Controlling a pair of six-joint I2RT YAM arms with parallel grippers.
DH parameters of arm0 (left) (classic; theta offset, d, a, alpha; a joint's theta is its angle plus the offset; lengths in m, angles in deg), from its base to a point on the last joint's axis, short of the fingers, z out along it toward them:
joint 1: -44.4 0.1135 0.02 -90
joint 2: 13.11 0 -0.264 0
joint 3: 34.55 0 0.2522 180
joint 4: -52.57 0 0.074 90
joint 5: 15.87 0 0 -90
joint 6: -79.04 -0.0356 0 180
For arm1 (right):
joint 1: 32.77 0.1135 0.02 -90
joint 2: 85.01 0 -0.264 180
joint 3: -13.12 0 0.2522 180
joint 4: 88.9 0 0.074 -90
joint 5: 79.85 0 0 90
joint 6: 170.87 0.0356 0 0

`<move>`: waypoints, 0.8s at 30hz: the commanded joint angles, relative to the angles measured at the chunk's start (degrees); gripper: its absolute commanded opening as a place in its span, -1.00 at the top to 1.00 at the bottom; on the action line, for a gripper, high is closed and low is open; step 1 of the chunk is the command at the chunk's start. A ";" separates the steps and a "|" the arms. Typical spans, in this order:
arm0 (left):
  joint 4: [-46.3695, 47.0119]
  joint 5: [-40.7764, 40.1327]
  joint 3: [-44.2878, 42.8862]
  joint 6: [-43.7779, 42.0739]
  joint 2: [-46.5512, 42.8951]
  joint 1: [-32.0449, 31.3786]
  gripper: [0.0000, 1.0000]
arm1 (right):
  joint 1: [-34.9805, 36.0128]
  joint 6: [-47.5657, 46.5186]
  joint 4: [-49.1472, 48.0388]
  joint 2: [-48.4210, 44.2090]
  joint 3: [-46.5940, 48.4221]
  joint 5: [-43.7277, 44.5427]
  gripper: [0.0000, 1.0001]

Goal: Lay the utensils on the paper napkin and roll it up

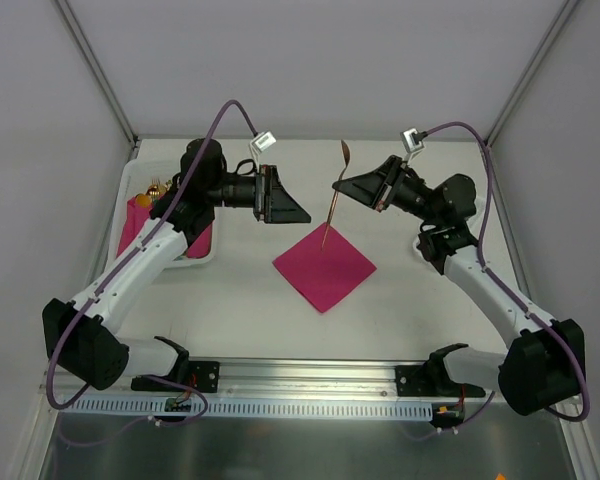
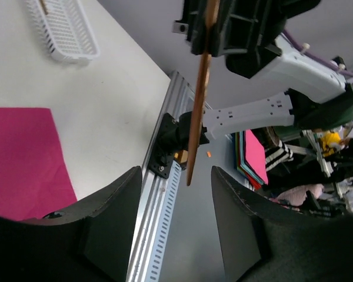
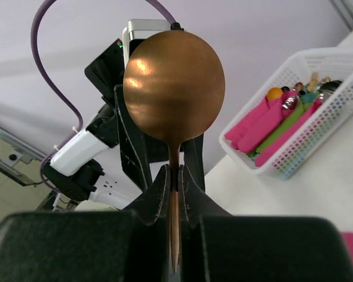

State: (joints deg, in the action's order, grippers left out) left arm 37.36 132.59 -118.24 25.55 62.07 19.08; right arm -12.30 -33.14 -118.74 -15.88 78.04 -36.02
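Observation:
A gold-copper spoon [image 1: 335, 195], one of the utensils, hangs slanted above the far corner of the paper napkin [image 1: 324, 266], a magenta-pink square lying flat on the table. My right gripper [image 1: 338, 186] is shut on its handle just below the round bowl [image 3: 173, 85]. My left gripper [image 1: 302, 213] faces it from the left, open. In the left wrist view the handle's lower end [image 2: 191, 164] hangs between and just beyond the left fingers [image 2: 109, 223], touching neither. The napkin [image 2: 23, 158] shows at the left of that view.
A white basket [image 1: 202, 258] at the left holds pink and green napkin bundles [image 3: 270, 126] with cutlery tips. Another white basket [image 2: 62, 26] sits by the right arm. The slotted metal rail [image 1: 310, 405] runs along the near table edge.

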 commanded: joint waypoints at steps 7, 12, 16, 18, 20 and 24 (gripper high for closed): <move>16.13 0.43 -0.03 8.75 -2.32 -3.07 0.09 | 5.02 6.06 -15.99 1.10 -0.71 3.63 1.00; 17.27 0.25 -0.73 8.66 -1.53 -4.65 0.15 | 5.90 6.50 -16.17 1.10 -0.88 3.72 1.00; 17.27 0.17 -1.17 8.66 -1.09 -5.53 0.22 | 6.16 7.03 -16.96 1.45 -0.80 3.72 1.00; 17.45 0.34 -1.44 8.84 -0.91 -5.62 0.26 | 6.25 7.03 -17.14 1.63 -0.97 3.63 1.00; 17.71 0.43 -1.61 9.19 -0.65 -5.62 0.28 | 6.34 7.47 -17.66 1.89 -1.15 3.63 1.00; 18.68 0.52 -1.52 9.80 -0.38 -5.62 0.38 | 6.60 9.05 -20.12 3.21 -1.06 3.55 1.00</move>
State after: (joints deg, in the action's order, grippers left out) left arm 52.00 132.19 -117.80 34.14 61.72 13.64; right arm -6.18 -25.69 -132.03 -13.22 76.68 -33.53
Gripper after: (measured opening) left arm 0.317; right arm 0.034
